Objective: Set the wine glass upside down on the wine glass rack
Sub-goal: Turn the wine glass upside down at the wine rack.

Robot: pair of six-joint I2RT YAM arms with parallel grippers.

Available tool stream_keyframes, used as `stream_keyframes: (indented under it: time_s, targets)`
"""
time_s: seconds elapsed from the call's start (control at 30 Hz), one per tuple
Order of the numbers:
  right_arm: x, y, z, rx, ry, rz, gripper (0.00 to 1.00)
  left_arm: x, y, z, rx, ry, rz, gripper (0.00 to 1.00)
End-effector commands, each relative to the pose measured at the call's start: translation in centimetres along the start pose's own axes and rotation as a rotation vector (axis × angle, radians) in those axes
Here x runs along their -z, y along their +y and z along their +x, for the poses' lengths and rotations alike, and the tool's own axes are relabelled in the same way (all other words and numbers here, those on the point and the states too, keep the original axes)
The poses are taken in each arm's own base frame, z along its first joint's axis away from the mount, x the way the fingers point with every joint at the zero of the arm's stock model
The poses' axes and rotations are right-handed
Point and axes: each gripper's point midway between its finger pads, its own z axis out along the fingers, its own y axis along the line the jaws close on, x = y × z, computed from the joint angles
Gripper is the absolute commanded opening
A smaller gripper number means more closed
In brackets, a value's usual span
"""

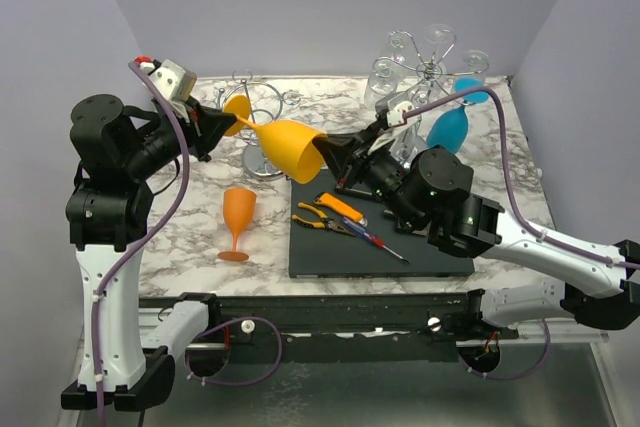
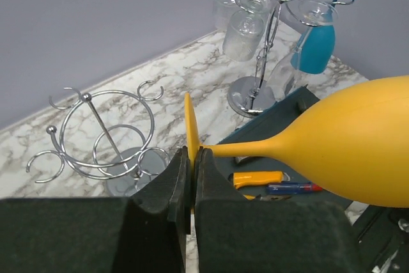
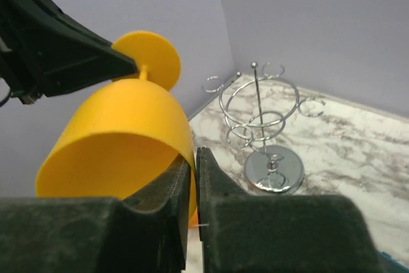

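My left gripper (image 2: pixel 192 158) is clamped narrow on the flat foot of the yellow wine glass (image 2: pixel 358 151), and my right gripper (image 3: pixel 193 158) is pinched thin on the rim of its bowl. The glass hangs on its side in the air between my two arms. Just behind and below it, the empty wine glass rack (image 1: pixel 258 163) stands on the marble table (image 1: pixel 190 237). An orange wine glass (image 1: pixel 238 215) lies on its side near my left arm. Pliers (image 1: pixel 325 219) and a screwdriver (image 1: pixel 378 240) lie on a black mat (image 1: pixel 400 262). At the far right, a second rack (image 1: pixel 425 67) holds clear glasses and a blue glass (image 1: pixel 448 127) upside down.
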Motion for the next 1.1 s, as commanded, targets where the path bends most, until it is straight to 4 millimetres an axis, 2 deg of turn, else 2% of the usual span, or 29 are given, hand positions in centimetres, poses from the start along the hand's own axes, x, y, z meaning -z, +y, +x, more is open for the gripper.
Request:
stream_keyframes:
  time_s: [0.0, 0.07, 0.13, 0.17, 0.27, 0.37, 0.5, 0.6, 0.73, 0.93, 1.07]
  targets:
    - [0.7, 1.2, 0.2, -0.065, -0.006, -0.066, 0.26, 1.0, 0.5, -0.8, -0.235, -0.031, -0.025, 0.0]
    - [0.8, 0.8, 1.1, -0.058, 0.023, -0.05, 0.54, 1.4, 1.2, -1.0, -0.32, -0.033, -0.061, 0.0]
    - [1.1, 0.2, 2.3, -0.051, 0.063, -0.026, 0.68, 2.0, 2.0, -1.4, -0.466, -0.031, -0.103, 0.0]
    - [1.5, -0.2, 3.2, -0.046, 0.092, -0.009, 0.71, 2.4, 2.5, -1.7, -0.542, -0.028, -0.128, 0.0]
    - [2.9, -1.7, 4.5, -0.054, 0.119, 0.033, 0.73, 3.7, 4.3, -1.8, -0.862, 0.026, -0.207, 0.0]
    - [4.5, -3.1, 5.3, -0.076, 0.128, 0.068, 0.73, 4.9, 6.0, -0.9, -1.161, 0.136, -0.26, 0.0]
    - [5.6, -3.8, 6.0, -0.097, 0.141, 0.081, 0.73, 6.1, 8.3, 1.5, -1.396, 0.341, -0.281, 0.0]
    - [5.7, -3.8, 6.6, -0.1, 0.165, 0.083, 0.73, 6.3, 10.2, 2.9, -1.411, 0.481, -0.28, 0.0]
    - [5.7, -3.5, 7.4, -0.105, 0.197, 0.075, 0.72, 5.7, 13.1, 4.1, -1.406, 0.627, -0.292, 0.0]
    - [6.1, -3.7, 8.3, -0.127, 0.197, 0.078, 0.71, 2.9, 16.6, 6.7, -1.423, 0.717, -0.275, 0.0]
    - [6.5, -4.1, 8.3, -0.132, 0.189, 0.083, 0.71, 0.7, 18.4, 7.4, -1.421, 0.712, -0.276, 0.0]
